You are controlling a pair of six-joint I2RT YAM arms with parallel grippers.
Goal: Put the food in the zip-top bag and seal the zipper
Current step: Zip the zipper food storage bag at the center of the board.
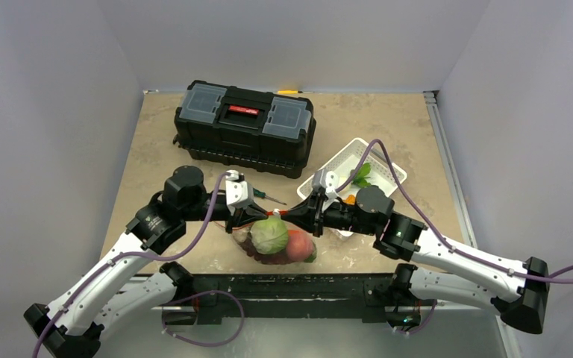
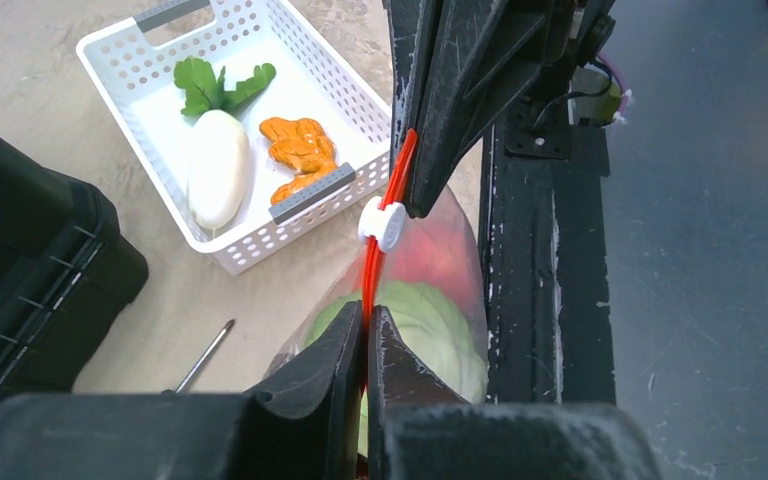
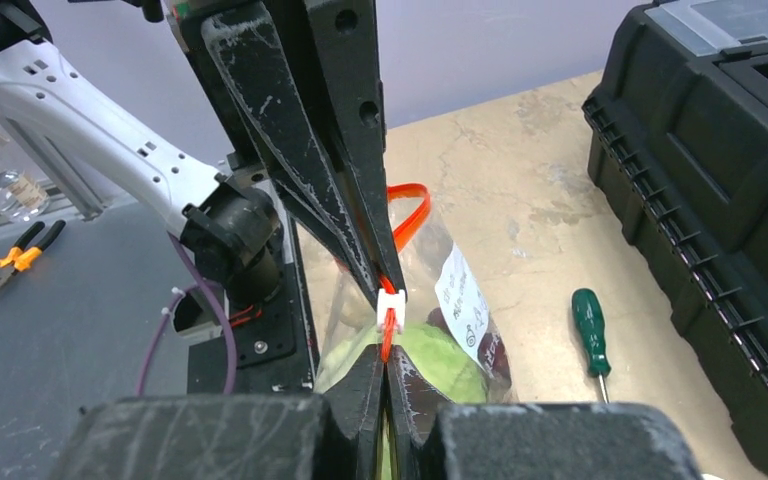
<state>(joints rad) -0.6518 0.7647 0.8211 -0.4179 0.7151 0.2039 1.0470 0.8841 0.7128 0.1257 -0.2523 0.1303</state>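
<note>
1. Top external view: the zip-top bag (image 1: 277, 250) sat at the near edge of the table (image 1: 157, 149), between the two arms. The pale green cabbage (image 1: 270, 234) and the pink peach (image 1: 300, 244) were inside it.
2. The left gripper (image 1: 260, 218) and the right gripper (image 1: 295, 214) met almost tip to tip above the bag, with the orange-red zipper (image 1: 277, 215) running between them.
3. In the left wrist view, the left gripper's fingers were pressed together on the zipper strip. A white slider (image 2: 382, 222) sat on the strip just beside the right gripper's tips.
4. In the right wrist view, the right gripper's fingers were likewise clamped on the strip, just below the slider.
5. The white basket (image 2: 260, 245) stood to the right of the bag and held a white radish (image 2: 215, 180) and an orange piece (image 2: 300, 150).
6. A green-handled screwdriver (image 3: 590, 330) lay on the table between the bag and the black toolbox (image 1: 245, 127).
</note>
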